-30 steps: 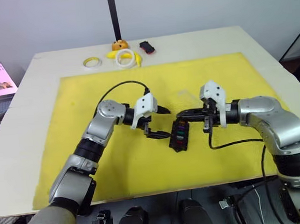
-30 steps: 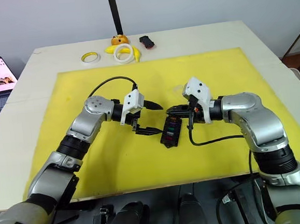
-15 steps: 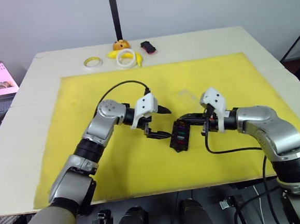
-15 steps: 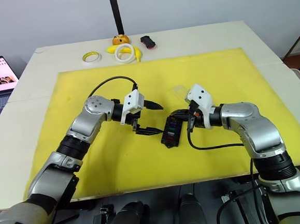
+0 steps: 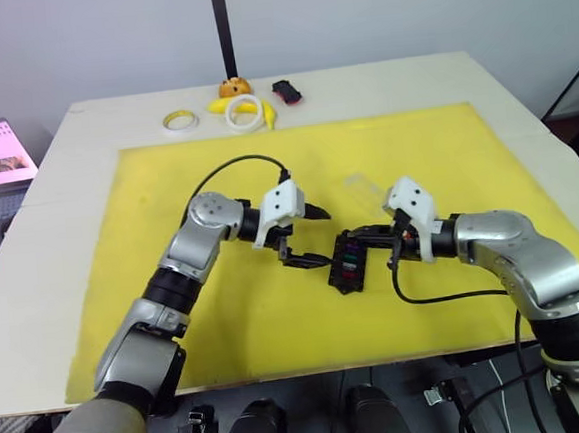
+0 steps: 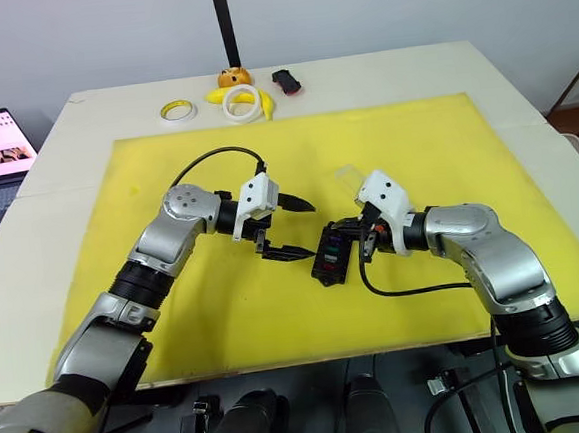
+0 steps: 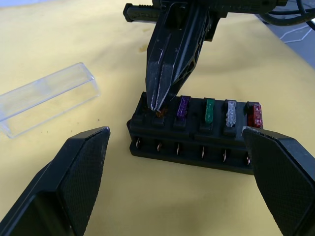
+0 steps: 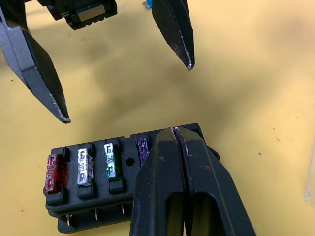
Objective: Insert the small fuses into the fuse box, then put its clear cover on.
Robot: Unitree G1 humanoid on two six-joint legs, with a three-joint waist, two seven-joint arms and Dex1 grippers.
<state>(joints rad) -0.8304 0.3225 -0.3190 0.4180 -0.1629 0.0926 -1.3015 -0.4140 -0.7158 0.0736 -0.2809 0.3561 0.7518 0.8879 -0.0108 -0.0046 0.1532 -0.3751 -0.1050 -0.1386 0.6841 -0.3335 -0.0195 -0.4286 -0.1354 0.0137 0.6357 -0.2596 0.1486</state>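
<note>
My right gripper (image 7: 158, 101) has its fingers pinched together on an orange fuse (image 7: 160, 113), tip pressed at the end slot of the fuse box (image 7: 197, 135) next to the purple fuse (image 7: 182, 105). My left gripper (image 5: 314, 237) hangs wide apart just beside the box. The clear cover (image 7: 47, 97) lies on the yellow mat (image 5: 167, 186) a bit beyond

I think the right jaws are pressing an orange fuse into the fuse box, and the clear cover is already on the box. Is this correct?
Not fully. The clear cover is not on the fuse box; in the left wrist view it lies on the yellow mat beside the box. The right gripper, jaws shut, does press the orange fuse in.
</note>
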